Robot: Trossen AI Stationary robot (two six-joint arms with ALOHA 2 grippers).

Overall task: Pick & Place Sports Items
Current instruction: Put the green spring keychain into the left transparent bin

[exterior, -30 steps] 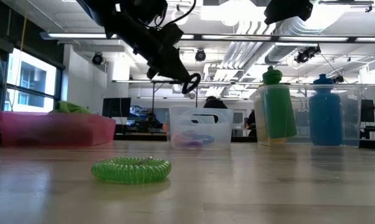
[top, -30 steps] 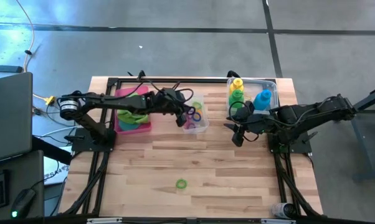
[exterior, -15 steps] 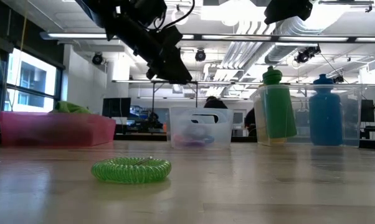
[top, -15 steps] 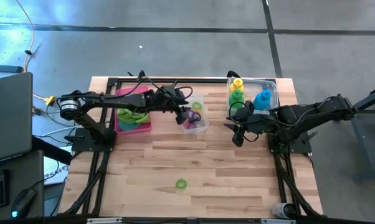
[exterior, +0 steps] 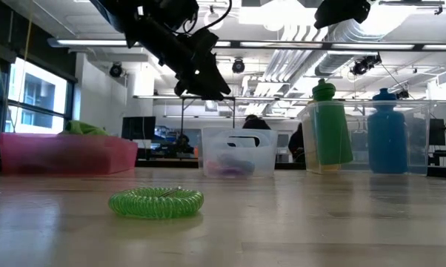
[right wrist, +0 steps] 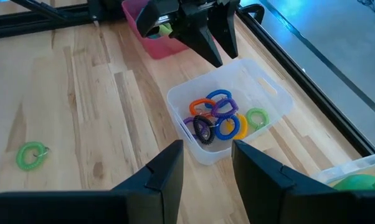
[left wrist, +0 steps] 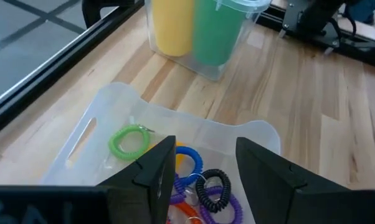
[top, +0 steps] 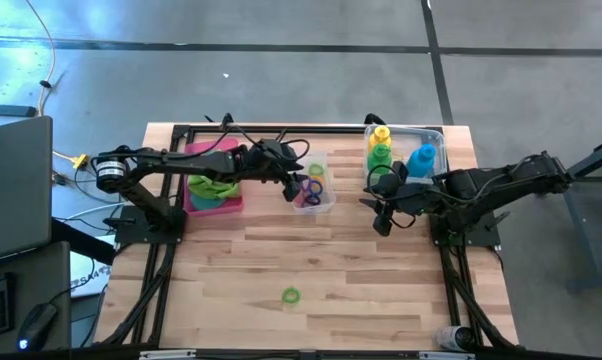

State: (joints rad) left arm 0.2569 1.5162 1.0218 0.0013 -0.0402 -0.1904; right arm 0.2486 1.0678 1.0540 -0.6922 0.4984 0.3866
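Left hand [top: 303,187] open and empty over the clear ring box [top: 326,198]; your last green ring [top: 292,295] lies well below it, lower centre of the worktop [top: 361,270], roughly midway between arms.

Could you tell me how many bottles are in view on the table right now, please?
3, all standing in the clear box at the table's far right corner: the yellow bottle, the green bottle and the blue bottle. None appear hidden elsewhere.

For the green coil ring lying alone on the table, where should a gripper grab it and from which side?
Probably straight from above, closing across one side of the loop. The green coil ring lies flat on bare wood with nothing beside it, so it offers no side to grip from; one finger could go inside the hole, one outside.
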